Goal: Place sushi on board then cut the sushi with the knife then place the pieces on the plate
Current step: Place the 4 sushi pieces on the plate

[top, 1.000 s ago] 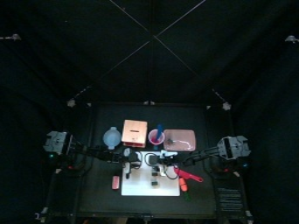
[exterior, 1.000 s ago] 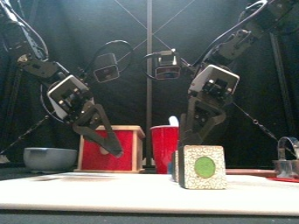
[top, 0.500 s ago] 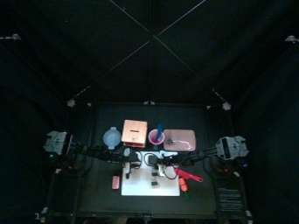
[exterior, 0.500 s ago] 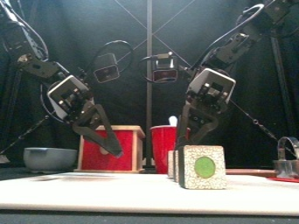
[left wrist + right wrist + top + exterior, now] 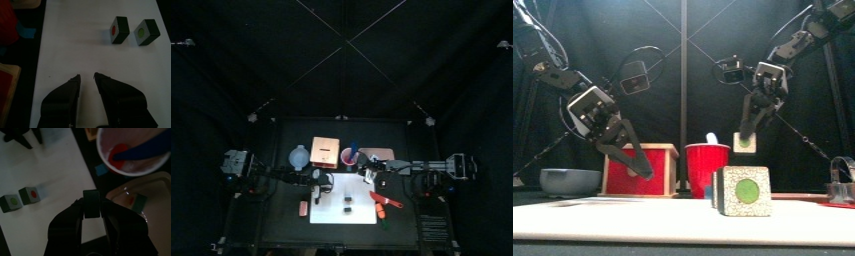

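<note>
**A:** Where is the sushi at this point?

**B:** One piece (image 5: pixel 750 143) is off the board and up in the air, clamped between the jaws of the right arm (image 5: pixel 775 72). Two more pieces, one with a red centre (image 5: pixel 119 29) and one with a green centre (image 5: pixel 146 31), stand close side by side on the white board (image 5: pixel 73 45), not touching.

**A:** So what has just changed?

**B:** A second ago that arm reaches down among the blocks on the board. Now it is raised and drawn back toward its own side with a piece in its grip. I judge that the pick is made and the carry to the plate is under way.

**A:** Is it over the plate yet?

**B:** Not quite, by the look of it. From the right wrist, the held piece hangs above the dark worktop (image 5: pixel 85 153) between the board's edge and the pink tray (image 5: pixel 157 190), with the red cup (image 5: pixel 133 150) near. What it probably needs next is a short move over the tray and a low release, so the block does not tumble.

**A:** And the other side?

**B:** The left arm (image 5: pixel 593 105) hovers over the board, its jaws a little apart and empty, in the same pose as before. The two pieces on the board seem not to have shifted either.
</note>
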### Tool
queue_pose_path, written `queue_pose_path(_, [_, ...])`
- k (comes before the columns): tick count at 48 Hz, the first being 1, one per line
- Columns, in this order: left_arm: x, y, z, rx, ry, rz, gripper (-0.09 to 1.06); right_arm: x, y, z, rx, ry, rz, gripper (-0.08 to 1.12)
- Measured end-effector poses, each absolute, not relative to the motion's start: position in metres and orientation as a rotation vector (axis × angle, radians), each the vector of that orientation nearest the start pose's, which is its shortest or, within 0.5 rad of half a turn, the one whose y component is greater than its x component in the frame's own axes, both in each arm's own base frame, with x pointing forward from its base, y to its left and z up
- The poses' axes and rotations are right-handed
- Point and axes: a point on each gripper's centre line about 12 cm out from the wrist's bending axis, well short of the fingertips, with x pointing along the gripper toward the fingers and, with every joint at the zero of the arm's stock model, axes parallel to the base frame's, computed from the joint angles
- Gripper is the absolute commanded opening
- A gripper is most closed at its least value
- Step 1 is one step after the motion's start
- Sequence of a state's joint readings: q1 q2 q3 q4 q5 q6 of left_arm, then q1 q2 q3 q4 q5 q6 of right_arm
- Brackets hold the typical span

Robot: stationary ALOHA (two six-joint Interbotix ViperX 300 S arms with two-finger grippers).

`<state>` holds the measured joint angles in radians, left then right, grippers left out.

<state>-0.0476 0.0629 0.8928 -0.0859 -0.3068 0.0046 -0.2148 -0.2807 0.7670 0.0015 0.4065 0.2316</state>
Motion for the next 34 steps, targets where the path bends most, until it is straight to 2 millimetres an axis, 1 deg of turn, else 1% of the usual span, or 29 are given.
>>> queue_pose_path(3, [0.345,-0.013,0.107,-0.051,0.648,0.004,0.71,0.294,-0.079,0.202,0.342,0.845,-0.35,0.56])
queue_pose_path(8, [0.345,-0.013,0.107,-0.053,0.648,0.007,0.71,0.274,-0.102,0.198,0.404,0.837,-0.441,0.56])
queue_pose_path(13, [0.345,-0.012,0.106,-0.052,0.65,0.009,0.71,0.254,-0.123,0.183,0.451,0.861,-0.529,0.56])
queue_pose_path(16, [0.345,-0.011,0.106,-0.053,0.65,0.01,0.71,0.245,-0.131,0.171,0.477,0.878,-0.569,0.56])
queue_pose_path(20, [0.345,-0.011,0.106,-0.053,0.65,0.012,0.71,0.24,-0.139,0.163,0.496,0.88,-0.601,0.56])
queue_pose_path(21, [0.345,-0.011,0.106,-0.053,0.65,0.012,0.71,0.238,-0.142,0.158,0.504,0.877,-0.615,0.57])
queue_pose_path(24, [0.345,-0.011,0.106,-0.054,0.65,0.013,0.71,0.237,-0.146,0.15,0.508,0.871,-0.628,0.59])
queue_pose_path(34, [0.346,-0.01,0.107,-0.055,0.648,0.014,0.71,0.235,-0.148,0.125,0.525,0.917,-0.64,0.76])
